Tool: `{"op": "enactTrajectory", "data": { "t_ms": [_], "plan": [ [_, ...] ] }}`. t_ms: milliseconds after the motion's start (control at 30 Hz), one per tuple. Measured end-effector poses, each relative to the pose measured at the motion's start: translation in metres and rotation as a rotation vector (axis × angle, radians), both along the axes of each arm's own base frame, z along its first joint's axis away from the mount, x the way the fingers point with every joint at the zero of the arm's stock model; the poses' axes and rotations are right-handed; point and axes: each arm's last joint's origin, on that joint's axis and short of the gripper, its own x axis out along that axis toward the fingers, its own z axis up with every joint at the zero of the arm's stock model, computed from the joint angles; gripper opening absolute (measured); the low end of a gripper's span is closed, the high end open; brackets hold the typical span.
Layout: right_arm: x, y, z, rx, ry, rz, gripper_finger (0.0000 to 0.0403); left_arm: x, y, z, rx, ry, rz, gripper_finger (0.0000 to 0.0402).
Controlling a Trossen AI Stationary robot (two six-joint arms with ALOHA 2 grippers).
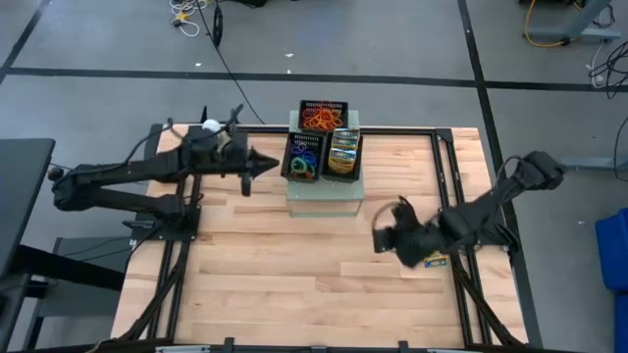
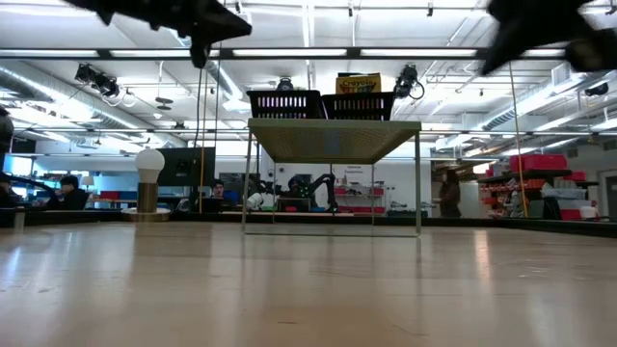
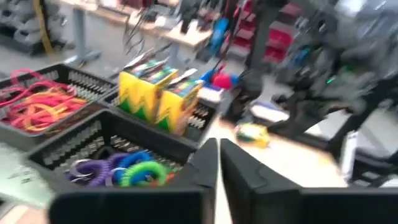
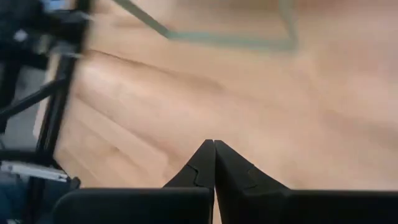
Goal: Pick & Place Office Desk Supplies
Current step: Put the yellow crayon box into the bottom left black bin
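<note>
The left gripper (image 1: 263, 164), fingers pressed together and holding nothing, hangs in the air just at nine o'clock of the black mesh trays (image 1: 323, 147) on the pale-green perforated box (image 1: 325, 201). The right gripper (image 1: 381, 238), its fingertips meeting and empty, hovers over bare wood at about four o'clock of the box.

The supplies sit sorted: orange rubber bands (image 1: 320, 120) in the twelve o'clock tray, coloured loops (image 1: 303, 161) in the near-left tray, crayon boxes (image 1: 343, 152) beside them. One more crayon box (image 1: 436, 261) appears to lie on the table under the right arm, at the table's three o'clock edge — likely the next pick.

To take it well, the right gripper would need to part its fingers first, drop squarely over the box's narrow sides and close firmly before lifting — a skewed grip could let it twist.

The wooden table (image 1: 294, 284) is pale planking on a dark frame; beyond it, a lit workshop with shelving, benches and seated people (image 2: 58, 193).
</note>
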Motion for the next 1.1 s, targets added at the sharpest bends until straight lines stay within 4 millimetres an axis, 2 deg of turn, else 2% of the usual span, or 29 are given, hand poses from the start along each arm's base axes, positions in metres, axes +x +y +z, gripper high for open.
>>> {"op": "enactTrajectory", "data": {
  "t_ms": [67,133,233,333,433,533,633,733,800,1000,1100],
  "plan": [
    [-0.012,0.014,-0.008,0.088,0.044,-0.090,0.0004,-0.007,-0.006,-0.011,-0.020,-0.068,-0.027,0.0008],
    [-0.024,0.027,-0.016,0.179,0.089,-0.192,0.0004,-0.012,-0.011,-0.021,-0.048,-0.135,-0.043,0.0007],
    [-0.026,0.039,-0.026,0.303,0.224,-0.192,0.0004,-0.019,-0.017,-0.033,-0.089,-0.208,-0.057,0.0009],
    [-0.021,0.035,-0.036,0.302,0.327,-0.227,0.0004,-0.022,-0.019,-0.042,-0.116,-0.224,-0.063,0.0010],
    [-0.031,0.027,-0.043,0.208,0.508,-0.231,0.0004,-0.022,-0.020,-0.047,-0.132,-0.210,-0.065,0.0010],
    [-0.045,0.023,-0.044,0.091,0.706,-0.050,0.0008,-0.022,-0.020,-0.048,-0.134,-0.207,-0.070,0.0011],
    [-0.053,0.024,-0.043,-0.049,0.819,0.263,0.0016,-0.022,-0.020,-0.048,-0.111,-0.204,-0.074,0.0011],
    [-0.055,0.028,-0.043,-0.158,0.849,0.574,0.0034,-0.022,-0.020,-0.048,-0.098,-0.203,-0.075,0.0011],
    [-0.058,0.029,-0.047,-0.211,0.874,0.723,0.0054,-0.022,-0.020,-0.048,-0.098,-0.202,-0.075,0.0011],
    [-0.077,0.032,-0.074,-0.307,0.945,1.065,0.0124,-0.022,-0.020,-0.048,-0.099,-0.202,-0.075,0.0011],
    [-0.083,0.034,-0.087,-0.336,0.935,1.192,0.0146,-0.022,-0.020,-0.048,-0.098,-0.202,-0.075,0.0011]
  ]
}}
